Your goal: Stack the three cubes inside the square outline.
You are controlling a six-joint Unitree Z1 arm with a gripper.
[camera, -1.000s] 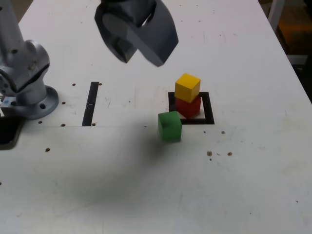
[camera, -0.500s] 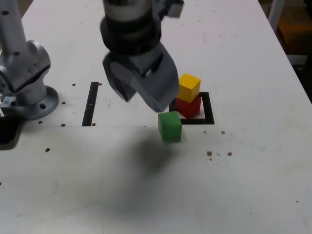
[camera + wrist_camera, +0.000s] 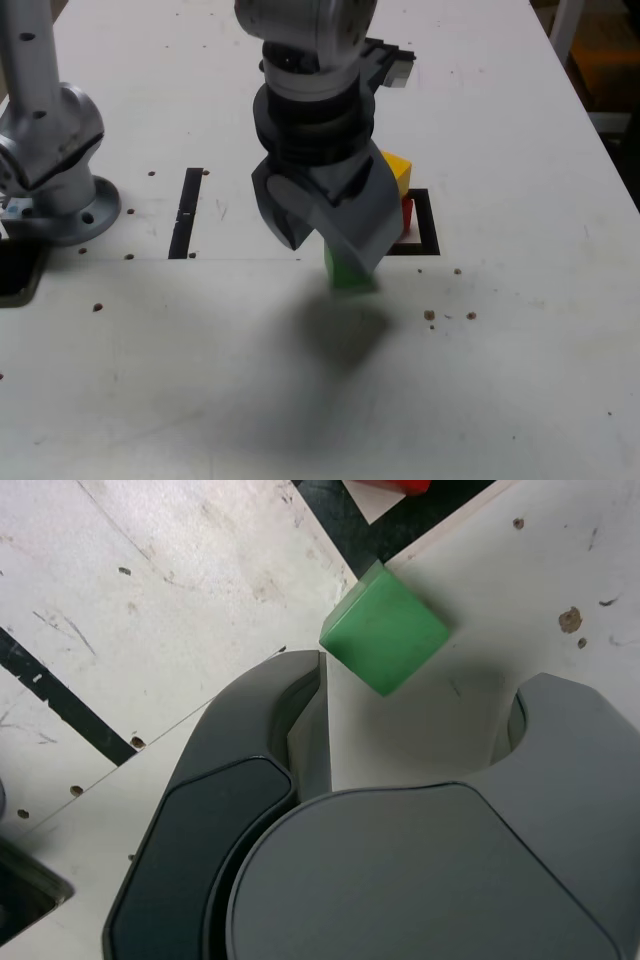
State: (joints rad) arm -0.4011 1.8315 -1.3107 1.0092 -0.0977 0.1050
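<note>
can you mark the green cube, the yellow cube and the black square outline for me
green cube (image 3: 385,628), wrist view, middle of its top face
yellow cube (image 3: 398,170), exterior view, the part showing past the gripper
square outline (image 3: 428,225), exterior view, tape edge on the exterior view's right

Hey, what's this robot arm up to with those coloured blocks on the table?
The arm is going after the green cube, which sits on the white table just outside the square outline. Its gripper is open and low over that cube, holding nothing yet. Inside the outline the yellow cube already sits on the red cube, so two of the three are stacked and the green one is the last to go on.
</note>
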